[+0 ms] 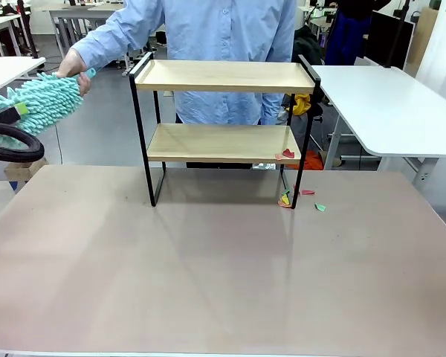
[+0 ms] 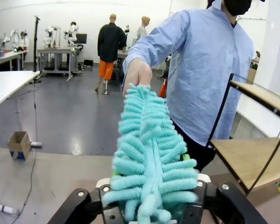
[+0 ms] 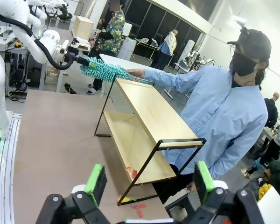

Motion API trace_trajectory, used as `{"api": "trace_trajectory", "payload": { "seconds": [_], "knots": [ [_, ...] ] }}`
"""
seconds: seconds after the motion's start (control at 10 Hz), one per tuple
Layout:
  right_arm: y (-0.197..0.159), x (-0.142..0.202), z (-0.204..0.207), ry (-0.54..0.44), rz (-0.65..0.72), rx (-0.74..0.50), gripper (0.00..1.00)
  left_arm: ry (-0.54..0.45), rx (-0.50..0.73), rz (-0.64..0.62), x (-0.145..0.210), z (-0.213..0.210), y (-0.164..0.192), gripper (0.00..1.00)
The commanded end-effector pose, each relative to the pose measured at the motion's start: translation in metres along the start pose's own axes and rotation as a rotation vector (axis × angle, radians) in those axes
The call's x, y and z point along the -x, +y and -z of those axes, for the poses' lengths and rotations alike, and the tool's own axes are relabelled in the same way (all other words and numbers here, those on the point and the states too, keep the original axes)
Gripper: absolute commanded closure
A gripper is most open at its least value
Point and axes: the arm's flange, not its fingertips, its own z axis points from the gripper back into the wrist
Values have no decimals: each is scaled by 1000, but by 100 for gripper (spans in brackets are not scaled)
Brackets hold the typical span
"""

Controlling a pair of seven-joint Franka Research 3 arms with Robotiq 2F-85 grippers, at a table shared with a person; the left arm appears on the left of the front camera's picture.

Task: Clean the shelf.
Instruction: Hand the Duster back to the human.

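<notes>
Shelf (image 1: pixel 223 78) stands right of the left gripper (image 2: pixel 149 205), whose fingers are open around the duster (image 1: pixel 37 100) while the person's hand (image 1: pixel 73 67) holds its handle; the right gripper (image 3: pixel 149 184) is spread.

Fluffy turquoise duster (image 1: pixel 41 103), pale wood shelf (image 1: pixel 223 76) in black framing, light blue shirt (image 1: pixel 215 37), red, green and yellow scraps (image 1: pixel 303 195) on a dusty-pink tabletop (image 1: pixel 208 275).

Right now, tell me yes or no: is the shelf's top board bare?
Yes. In the front view the top board of the shelf carries nothing, while small coloured scraps lie on the lower board's right end.
</notes>
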Motion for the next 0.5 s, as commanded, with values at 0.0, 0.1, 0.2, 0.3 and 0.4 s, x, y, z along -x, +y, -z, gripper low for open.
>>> {"api": "trace_trajectory", "payload": {
  "seconds": [0.0,0.1,0.2,0.3,0.4],
  "knots": [
    [-2,0,3,-21,-24,12,0,-10,15,-97,-42,-21,3,0],
    [-2,0,3,-21,-24,12,0,-28,47,-155,-74,-36,1,0],
    [-2,0,3,-21,-24,12,0,-84,39,-164,-99,-49,3,0],
    [-2,0,3,-21,-24,12,0,-135,40,-217,-127,-64,13,0],
    [-2,0,3,-21,-24,12,0,-180,29,-261,-148,-78,25,0]
  ]
}}
